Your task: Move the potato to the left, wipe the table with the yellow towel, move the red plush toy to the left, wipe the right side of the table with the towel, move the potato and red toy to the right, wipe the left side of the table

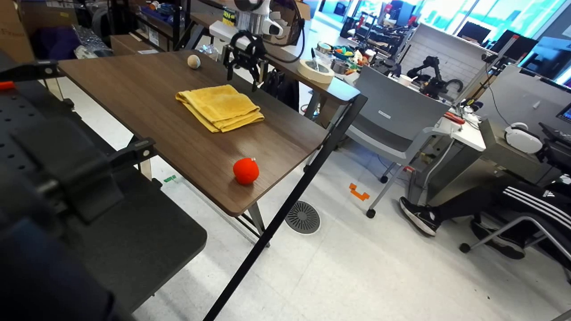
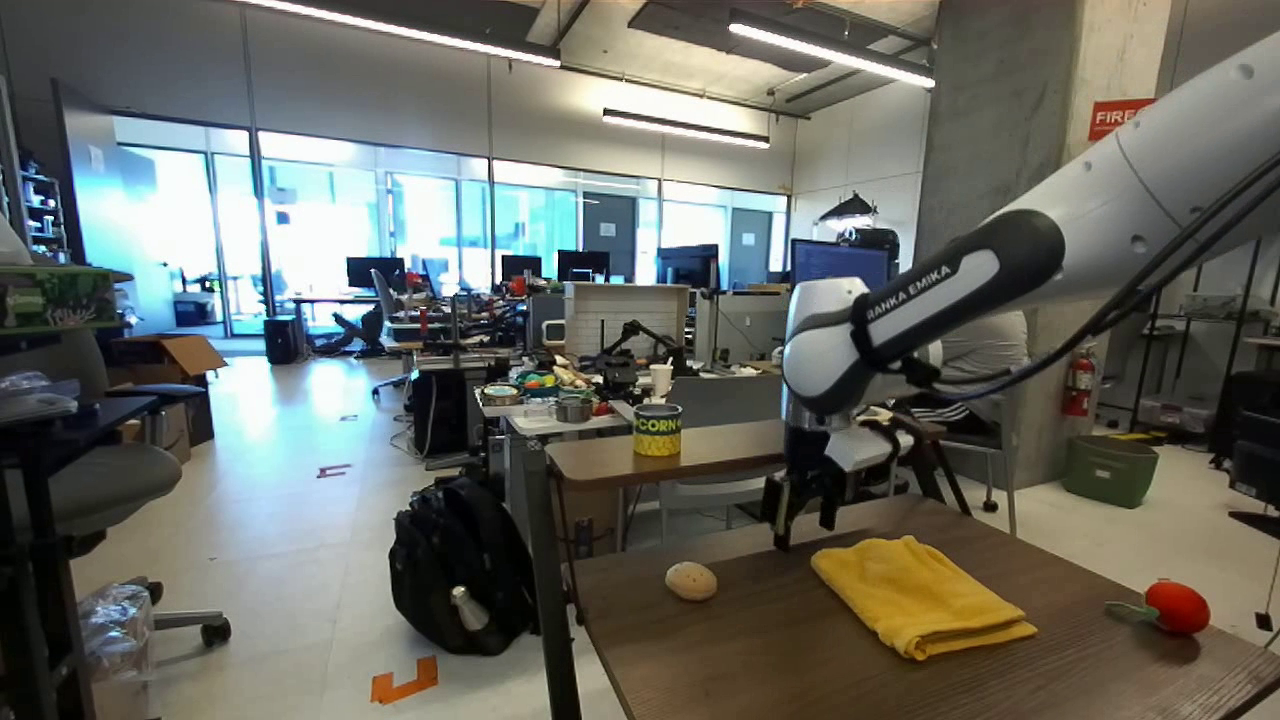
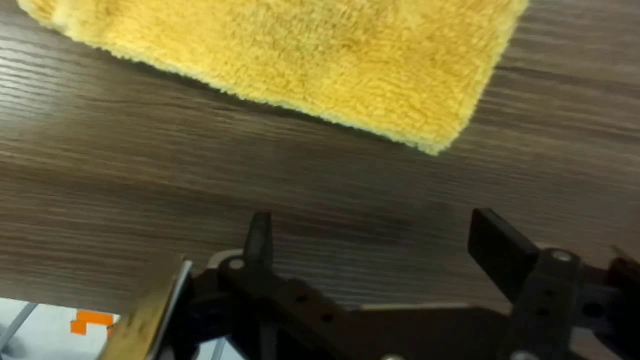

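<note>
Towel (image 1: pixel 220 108) lay on the table (image 1: pixel 156 98) at 7 o'clock from the gripper (image 1: pixel 243 83) in an exterior view, potato (image 1: pixel 193 61) toward 10. In an exterior view, towel (image 2: pixel 915 602) at 4, potato (image 2: pixel 691 581) at 8. In the wrist view, the gripper (image 3: pixel 370 220) stood wide, empty, towel from 10 to 1.

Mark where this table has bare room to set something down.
Bare tabletop lies between potato and yellow towel, and between towel and red plush toy. Also bare: the strip beside the towel, beneath the open end effector.
</note>
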Controlling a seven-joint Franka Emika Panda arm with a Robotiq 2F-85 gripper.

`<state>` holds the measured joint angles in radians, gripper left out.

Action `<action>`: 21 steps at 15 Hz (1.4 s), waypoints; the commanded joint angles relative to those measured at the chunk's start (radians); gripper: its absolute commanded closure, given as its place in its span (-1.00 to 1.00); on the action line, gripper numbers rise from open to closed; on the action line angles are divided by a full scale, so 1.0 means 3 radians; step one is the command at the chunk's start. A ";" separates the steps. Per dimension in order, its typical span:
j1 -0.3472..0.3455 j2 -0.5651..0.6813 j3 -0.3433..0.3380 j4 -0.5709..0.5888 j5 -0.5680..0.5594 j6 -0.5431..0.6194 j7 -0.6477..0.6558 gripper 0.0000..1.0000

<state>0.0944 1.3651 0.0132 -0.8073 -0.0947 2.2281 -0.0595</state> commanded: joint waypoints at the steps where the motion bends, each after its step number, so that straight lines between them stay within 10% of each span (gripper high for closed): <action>1: 0.0017 -0.0038 -0.0066 -0.0520 -0.0063 0.0824 0.0034 -1.00; 11: 0.0240 -0.1204 -0.0158 -0.2133 -0.0443 0.1822 0.0048 -1.00; 19: 0.0417 -0.2328 -0.0456 -0.3393 -0.0486 0.1026 0.0325 -1.00; 21: 0.0342 -0.2001 -0.0373 -0.3003 -0.0457 0.1184 0.0309 -1.00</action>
<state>0.2102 0.7646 -0.1134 -1.7111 -0.2145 2.5870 0.0229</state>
